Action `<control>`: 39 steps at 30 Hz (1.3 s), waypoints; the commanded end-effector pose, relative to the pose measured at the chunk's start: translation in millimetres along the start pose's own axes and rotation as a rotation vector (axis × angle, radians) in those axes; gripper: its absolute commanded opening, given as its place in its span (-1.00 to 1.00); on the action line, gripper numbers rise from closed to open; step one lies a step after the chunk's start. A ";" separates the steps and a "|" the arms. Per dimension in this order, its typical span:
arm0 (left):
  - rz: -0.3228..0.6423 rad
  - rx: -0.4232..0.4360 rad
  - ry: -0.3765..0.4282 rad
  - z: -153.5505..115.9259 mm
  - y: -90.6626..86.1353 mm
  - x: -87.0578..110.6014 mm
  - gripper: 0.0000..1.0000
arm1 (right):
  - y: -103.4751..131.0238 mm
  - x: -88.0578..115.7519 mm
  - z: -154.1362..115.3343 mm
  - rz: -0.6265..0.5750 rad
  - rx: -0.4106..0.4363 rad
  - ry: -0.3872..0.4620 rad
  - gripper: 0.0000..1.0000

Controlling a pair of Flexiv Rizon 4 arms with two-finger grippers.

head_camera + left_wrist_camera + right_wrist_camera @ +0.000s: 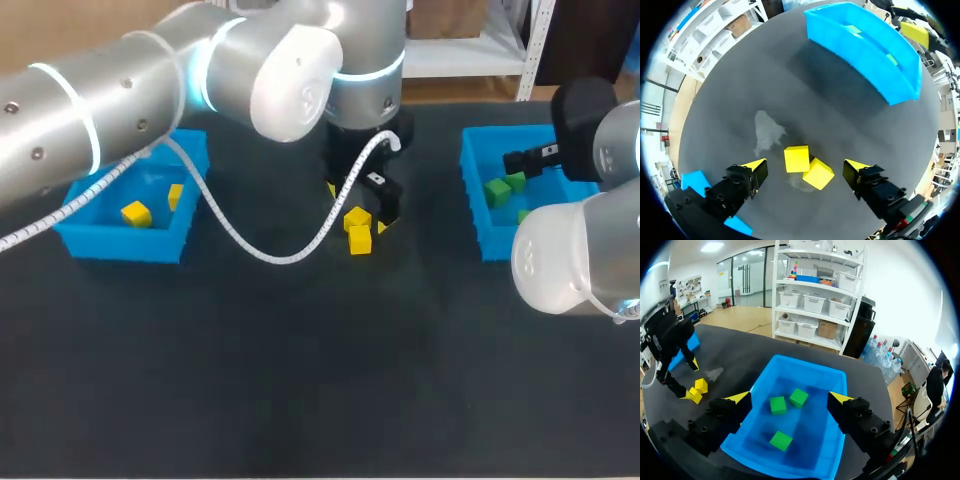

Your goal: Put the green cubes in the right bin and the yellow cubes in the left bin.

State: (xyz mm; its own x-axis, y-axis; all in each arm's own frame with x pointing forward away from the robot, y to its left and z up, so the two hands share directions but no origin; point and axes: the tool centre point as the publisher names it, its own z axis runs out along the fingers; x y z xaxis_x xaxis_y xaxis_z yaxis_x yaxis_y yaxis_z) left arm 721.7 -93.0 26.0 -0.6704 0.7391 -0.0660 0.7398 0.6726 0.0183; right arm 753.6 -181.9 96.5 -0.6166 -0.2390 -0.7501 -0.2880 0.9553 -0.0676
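The left arm (150, 90) comes in from the left and reaches to the middle of the table (300, 380). The left jaws are above two loose yellow cubes (360, 240). From the left wrist, the loose yellow cubes (796, 158) lie flat on the table, touching each other, between the fingertips (756, 165). The left jaws stand wide apart, one tip on each side, and neither tip touches a cube. A white coiled cable (250, 250) hangs from the left arm and sags over the table.

The left bin (120, 245) sits at the table's left side with two other yellow cubes (136, 213) inside, a little apart from each other. The right bin (475, 200) sits at the table's right side, well apart from the loose yellow cubes. The right arm (570, 250) is over it and hides part of it in the head view.

From the right wrist, the right bin (810, 371) lies ahead of and under the fingertips (737, 399). It holds three green cubes (778, 405): two close together toward the far side and one alone nearer the jaws. The right jaws are apart and hold nothing. They seem to hang above the bin rather than inside it, though the height is hard to judge.
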 end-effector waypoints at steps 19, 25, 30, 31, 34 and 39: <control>-0.010 -0.010 0.044 28.1 5.5 -0.2 -1.00 | -0.5 0.0 -1.1 0.000 -0.002 0.000 1.00; -0.010 -0.004 0.037 28.3 3.1 2.3 -1.00 | -0.5 0.0 -1.1 0.000 -0.002 0.000 1.00; -0.027 -0.019 -0.005 20.3 7.6 2.7 -1.00 | -0.5 0.0 -1.1 0.000 -0.002 0.000 1.00; -0.033 -0.029 -0.024 14.9 10.1 2.2 -1.00 | -0.5 0.0 -1.1 0.000 -0.002 0.000 1.00; -0.065 -0.052 -0.096 -5.9 19.7 2.2 -1.00 | -0.5 0.0 -1.1 0.000 -0.002 0.000 1.00; -0.176 -0.131 -0.228 -49.6 55.6 11.2 -1.00 | -0.5 0.0 -1.1 0.000 -0.002 0.000 1.00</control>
State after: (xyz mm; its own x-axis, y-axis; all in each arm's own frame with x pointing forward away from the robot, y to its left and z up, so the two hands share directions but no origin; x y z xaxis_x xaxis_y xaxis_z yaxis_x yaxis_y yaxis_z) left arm 770.1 -74.7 48.5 -0.7534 0.6326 -0.1796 0.6249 0.7738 0.1041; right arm 753.6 -181.9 96.5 -0.6166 -0.2390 -0.7501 -0.2880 0.9553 -0.0676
